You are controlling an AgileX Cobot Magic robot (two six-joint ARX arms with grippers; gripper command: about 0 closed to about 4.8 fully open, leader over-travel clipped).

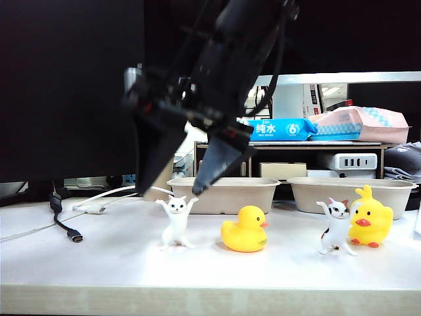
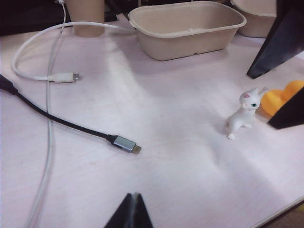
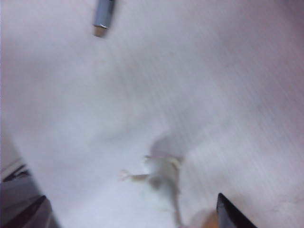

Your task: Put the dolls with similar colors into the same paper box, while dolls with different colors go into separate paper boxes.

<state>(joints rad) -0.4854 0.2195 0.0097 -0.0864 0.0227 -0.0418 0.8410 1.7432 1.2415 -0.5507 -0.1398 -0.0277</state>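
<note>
A white cat doll [image 1: 177, 224] stands at the table's middle left, with a yellow duck [image 1: 245, 230] to its right. Further right, a calico cat [image 1: 337, 227] stands against a second duck [image 1: 370, 220]. Two beige paper boxes [image 1: 223, 195] [image 1: 352, 195] sit behind them, nothing showing above their rims. My right gripper [image 1: 170, 191] reaches across and hangs open just above the white cat [image 3: 161, 183], one finger on each side; the right wrist view is blurred. The left wrist view shows my left gripper [image 2: 134, 195] shut and holding nothing, low over bare table, well apart from the cat [image 2: 242, 116] and duck [image 2: 280, 97].
A black USB cable [image 2: 123, 143] and a white cable [image 2: 61, 77] lie on the left of the table. A beige paper cup [image 2: 85, 16] stands behind them beside the nearer box [image 2: 185, 31]. Wipe packs [image 1: 283, 130] rest on a shelf at the back.
</note>
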